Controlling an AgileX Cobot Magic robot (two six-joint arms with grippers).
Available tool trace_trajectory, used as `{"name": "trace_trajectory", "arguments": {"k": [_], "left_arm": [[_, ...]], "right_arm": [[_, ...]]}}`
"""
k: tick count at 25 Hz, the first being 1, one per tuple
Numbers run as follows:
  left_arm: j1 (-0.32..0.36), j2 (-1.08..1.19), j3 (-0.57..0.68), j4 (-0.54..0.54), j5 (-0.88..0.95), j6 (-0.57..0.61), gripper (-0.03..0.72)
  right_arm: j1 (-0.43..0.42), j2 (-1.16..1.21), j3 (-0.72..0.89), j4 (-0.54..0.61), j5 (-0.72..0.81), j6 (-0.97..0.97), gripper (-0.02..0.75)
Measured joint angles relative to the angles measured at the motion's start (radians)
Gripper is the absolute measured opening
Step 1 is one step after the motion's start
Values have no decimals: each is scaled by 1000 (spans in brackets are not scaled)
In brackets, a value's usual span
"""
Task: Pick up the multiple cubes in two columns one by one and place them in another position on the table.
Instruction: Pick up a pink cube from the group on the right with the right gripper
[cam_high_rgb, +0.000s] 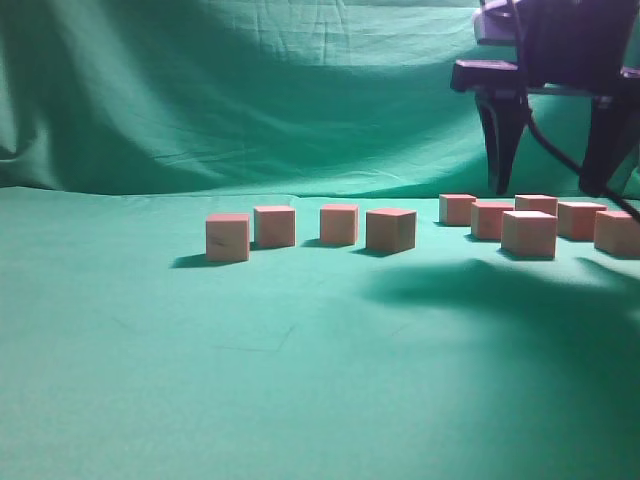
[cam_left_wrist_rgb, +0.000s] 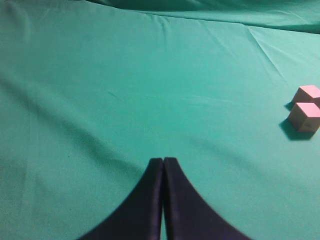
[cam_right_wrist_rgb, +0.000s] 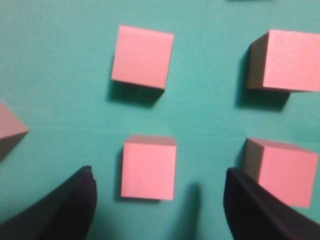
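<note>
From my station I count ten cubes (cam_high_rgb: 391, 229) on one green table (cam_high_rgb: 250, 380): four in a loose row on the left, six clustered on the right

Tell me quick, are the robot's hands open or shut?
Left gripper: shut, holding nothing.
Right gripper: open above a cube, holding nothing.

The left gripper (cam_left_wrist_rgb: 163, 162) comes up from six o'clock as two dark fingers (cam_left_wrist_rgb: 142, 205) pressed together along a thin seam, with nothing between them. It hangs over the table (cam_left_wrist_rgb: 125, 90), a smooth green cloth filling nearly the whole view, with faint creases. At three o'clock, near the edge, two cubes (cam_left_wrist_rgb: 304, 116) sit just beside each other, one behind the other, pale pink on top, each casting a dark shadow toward nine o'clock.
</note>
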Motion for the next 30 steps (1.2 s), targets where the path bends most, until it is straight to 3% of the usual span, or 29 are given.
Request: {"name": "trace_trajectory", "arguments": {"k": [3, 4, 7, 14, 17, 23, 26, 30], "left_arm": [[0, 0, 0, 0, 0, 0, 0], [0, 0, 0, 0, 0, 0, 0], [0, 0, 0, 0, 0, 0, 0], [0, 0, 0, 0, 0, 0, 0], [0, 0, 0, 0, 0, 0, 0], [0, 0, 0, 0, 0, 0, 0], [0, 0, 0, 0, 0, 0, 0], [0, 0, 0, 0, 0, 0, 0]], "right_arm": [[0, 33, 0, 2, -30, -4, 472], [0, 43, 0, 2, -38, -4, 484], [0, 68, 0, 2, -61, -4, 382], [0, 107, 0, 2, -81, -4, 384], [0, 115, 0, 2, -87, -4, 265], [0, 65, 0, 10, -63, -11, 270], [0, -19, 0, 79, -39, -89, 270], [0, -130, 0, 308, 37, -339, 270]]}}
